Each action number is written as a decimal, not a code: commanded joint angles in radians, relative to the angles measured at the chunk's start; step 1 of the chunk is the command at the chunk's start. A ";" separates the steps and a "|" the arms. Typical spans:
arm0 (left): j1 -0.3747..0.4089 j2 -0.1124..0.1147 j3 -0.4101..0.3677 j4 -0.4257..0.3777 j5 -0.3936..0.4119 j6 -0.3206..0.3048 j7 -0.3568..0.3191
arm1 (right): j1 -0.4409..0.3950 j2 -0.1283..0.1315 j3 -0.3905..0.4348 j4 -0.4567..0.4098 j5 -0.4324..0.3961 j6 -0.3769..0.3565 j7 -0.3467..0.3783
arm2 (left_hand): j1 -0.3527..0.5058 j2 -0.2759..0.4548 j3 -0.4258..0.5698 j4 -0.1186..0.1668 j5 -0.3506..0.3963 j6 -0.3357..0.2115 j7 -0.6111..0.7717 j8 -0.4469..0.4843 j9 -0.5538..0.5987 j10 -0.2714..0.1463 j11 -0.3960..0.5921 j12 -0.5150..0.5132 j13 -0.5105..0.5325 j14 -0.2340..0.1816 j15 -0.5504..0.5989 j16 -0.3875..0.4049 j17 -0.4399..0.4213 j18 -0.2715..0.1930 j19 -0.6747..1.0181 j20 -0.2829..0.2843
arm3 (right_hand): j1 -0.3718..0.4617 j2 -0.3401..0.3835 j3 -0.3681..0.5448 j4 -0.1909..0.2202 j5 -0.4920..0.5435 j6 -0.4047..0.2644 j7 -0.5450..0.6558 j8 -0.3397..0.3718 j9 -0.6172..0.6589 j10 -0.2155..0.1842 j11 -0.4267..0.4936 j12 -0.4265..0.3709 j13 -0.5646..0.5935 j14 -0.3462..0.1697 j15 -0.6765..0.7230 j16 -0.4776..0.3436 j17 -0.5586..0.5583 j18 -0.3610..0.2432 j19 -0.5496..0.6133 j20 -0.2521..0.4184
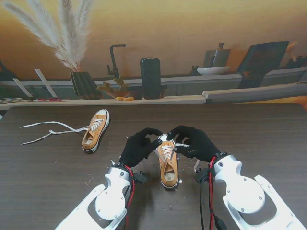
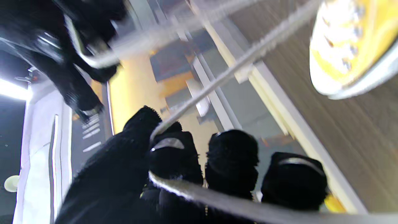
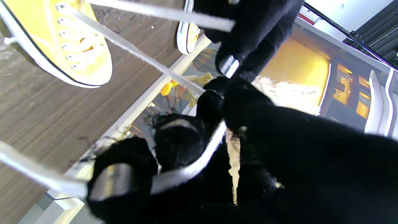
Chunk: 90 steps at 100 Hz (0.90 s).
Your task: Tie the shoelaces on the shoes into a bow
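Black-gloved left hand (image 1: 138, 147) and right hand (image 1: 194, 142) each pinch white flat shoelace (image 3: 136, 51) over near yellow canvas sneaker (image 1: 168, 168). Second sneaker (image 1: 95, 130) at ten o'clock; bare dark wooden table (image 1: 268, 139) at three.

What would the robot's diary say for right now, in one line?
step: tying near shoe | left hand: shut on lace | right hand: shut on lace | bow: not yet | far shoe: laces loose
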 commanded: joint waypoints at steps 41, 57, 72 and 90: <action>-0.069 0.082 0.022 0.011 -0.115 -0.052 -0.291 | 0.028 -0.009 -0.011 0.032 0.009 -0.110 -0.025 | -0.117 -0.025 0.136 0.023 -0.042 0.074 -0.441 -0.172 0.005 0.003 -0.042 -0.028 0.018 0.031 -0.103 0.026 -0.079 -0.018 0.003 0.020 | 0.032 -0.016 0.048 -0.008 0.036 -0.028 -0.041 0.047 -0.066 -0.069 -0.041 -0.020 -0.003 0.016 -0.073 -0.029 -0.064 0.021 -0.029 0.008; -0.107 0.080 0.073 0.027 -0.166 -0.047 -0.332 | 0.029 -0.007 -0.010 0.032 0.009 -0.122 -0.020 | -0.112 -0.028 0.137 0.021 -0.024 0.075 -0.445 -0.175 0.003 0.009 -0.045 -0.030 0.015 0.033 -0.107 0.026 -0.088 -0.018 -0.003 0.020 | 0.049 -0.018 0.057 -0.005 0.041 -0.031 -0.042 0.052 -0.064 -0.071 -0.043 -0.020 -0.005 0.011 -0.077 -0.029 -0.068 0.016 -0.034 0.012; -0.136 0.076 0.113 0.038 -0.174 -0.031 -0.345 | 0.028 -0.007 -0.008 0.033 0.015 -0.131 -0.016 | -0.107 -0.019 0.143 0.025 0.018 0.065 -0.370 -0.136 0.006 0.008 -0.037 -0.034 0.015 0.032 -0.109 0.029 -0.091 -0.018 -0.008 0.024 | 0.063 -0.021 0.064 -0.004 0.048 -0.033 -0.041 0.056 -0.061 -0.070 -0.044 -0.019 -0.007 0.010 -0.080 -0.028 -0.069 0.014 -0.037 0.016; -0.147 0.071 0.135 0.039 -0.145 0.001 -0.328 | 0.022 0.001 0.003 0.037 0.016 -0.151 0.013 | -0.008 -0.073 0.132 -0.007 0.103 -0.090 0.137 0.109 0.025 -0.018 0.003 -0.028 0.026 0.008 -0.085 0.026 -0.094 -0.005 -0.006 0.029 | 0.076 -0.024 0.069 -0.003 0.101 -0.053 -0.030 0.063 -0.055 -0.072 -0.047 -0.018 -0.007 0.009 -0.081 -0.027 -0.070 0.010 -0.040 0.021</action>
